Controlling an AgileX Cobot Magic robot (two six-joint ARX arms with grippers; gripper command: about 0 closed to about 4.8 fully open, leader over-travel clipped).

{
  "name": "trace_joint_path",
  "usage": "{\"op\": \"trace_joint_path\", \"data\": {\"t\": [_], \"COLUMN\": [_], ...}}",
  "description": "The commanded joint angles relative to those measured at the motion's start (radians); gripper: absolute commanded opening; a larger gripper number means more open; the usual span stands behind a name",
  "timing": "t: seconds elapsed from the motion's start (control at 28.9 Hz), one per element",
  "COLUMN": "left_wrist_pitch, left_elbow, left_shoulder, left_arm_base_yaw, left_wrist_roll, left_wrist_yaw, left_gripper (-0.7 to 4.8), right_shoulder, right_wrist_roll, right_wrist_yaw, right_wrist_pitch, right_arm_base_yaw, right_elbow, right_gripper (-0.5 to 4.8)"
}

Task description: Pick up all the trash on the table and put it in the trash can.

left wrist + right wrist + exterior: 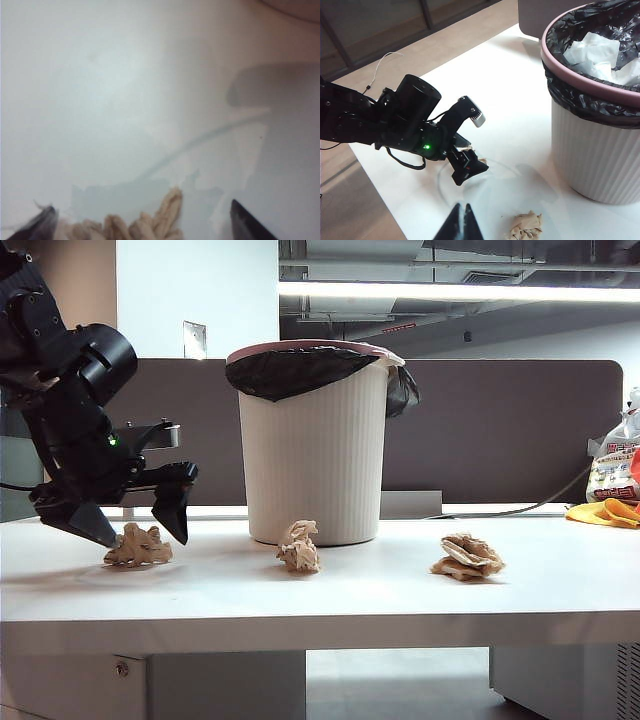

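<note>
left gripper [138, 524]: jaws wide, straddling wad [138, 545] near counter [300, 605] left edge, nothing held | right gripper [460, 225]: tips together, empty | wads: light, crushable paper; pinch across the middle | can [318, 455]: at back edge

A: What is your left wrist camera showing?
B: My left gripper [142, 222] is hanging with its dark fingertips [245, 222] spread wide, and a crumpled tan wad [145, 222] is lying between them on the white table [125, 90].
</note>
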Motion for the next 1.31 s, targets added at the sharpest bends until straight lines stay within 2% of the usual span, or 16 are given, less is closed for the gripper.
{"op": "trace_joint_path", "data": {"t": [0.03, 0.07, 0.14, 0.24, 0.28, 0.59, 0.83, 1.0, 1.11, 1.31], "left_wrist_pitch": [0.027, 0.035, 0.042, 0.041, 0.041, 0.021, 0.000, -0.044, -0.034, 0.037], "left_elbow": [0.002, 0.002, 0.002, 0.002, 0.002, 0.027, 0.123, 0.257, 0.339, 0.539], "left_shoulder": [0.007, 0.008, 0.008, 0.008, 0.008, -0.011, -0.128, -0.245, -0.291, -0.261], "left_arm_base_yaw": [0.001, 0.001, 0.002, 0.002, 0.002, 0.002, 0.002, -0.005, -0.023, -0.069], "left_wrist_roll": [0.000, 0.000, 0.000, 0.000, 0.000, 0.000, 0.000, -0.019, -0.021, -0.022], "left_wrist_yaw": [-0.027, -0.027, -0.026, -0.023, -0.023, 0.005, 0.022, 0.052, 0.076, 0.169], "left_gripper": [4.50, 4.18, 3.06, 0.24, -0.03, -0.05, -0.05, -0.05, -0.05, -0.05], "right_shoulder": [-0.004, -0.004, -0.004, -0.004, -0.004, -0.004, -0.005, -0.012, -0.022, -0.021], "right_wrist_roll": [-0.006, -0.006, -0.008, -0.010, -0.010, -0.010, -0.033, -0.022, 0.033, 0.027], "right_wrist_yaw": [-0.004, 0.000, 0.008, 0.018, 0.018, 0.021, 0.022, 0.072, 0.100, 0.108], "right_wrist_pitch": [0.011, 0.011, 0.009, 0.006, 0.006, 0.006, 0.021, 0.023, 0.024, 0.035], "right_arm_base_yaw": [0.002, 0.002, 0.002, 0.001, 0.001, 0.000, 0.000, -0.001, -0.002, -0.010], "right_elbow": [0.004, 0.004, 0.004, 0.004, 0.004, 0.004, 0.005, 0.006, 0.020, 0.129], "right_gripper": [-0.04, -0.04, -0.04, -0.04, -0.04, -0.04, -0.04, -0.04, -0.04, -0.04]}}
